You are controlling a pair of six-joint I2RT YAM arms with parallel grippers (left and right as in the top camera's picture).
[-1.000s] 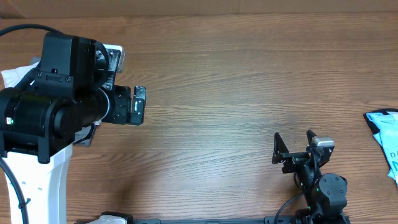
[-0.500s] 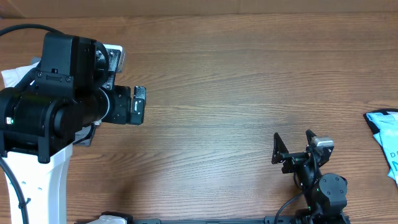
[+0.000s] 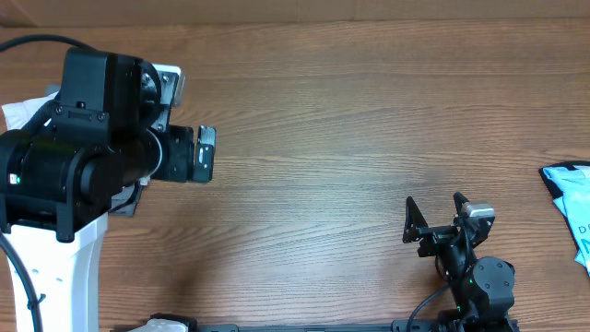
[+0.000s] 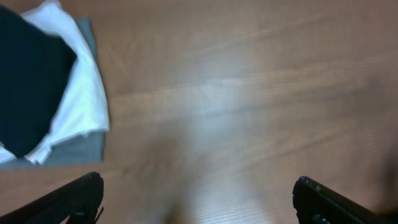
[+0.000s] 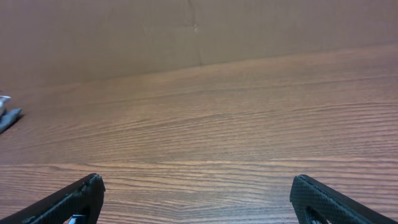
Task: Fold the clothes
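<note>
The black T-shirt (image 4: pixel 28 74) lies bunched on a white garment (image 4: pixel 81 93) and a grey cloth (image 4: pixel 81 152) at the left edge of the table (image 3: pixel 350 111). It shows from the left wrist, while overhead the left arm hides it. The left gripper (image 4: pixel 198 186) hangs high above the table, jaws wide apart and empty. The right gripper (image 3: pixel 433 210), likewise spread and empty, sits near the front edge, well apart from the pile. A blue item (image 3: pixel 570 198) lies far right. A clean pick likely means pinching only black fabric, lifting it clear of the white layer, then spreading it on bare wood.
</note>
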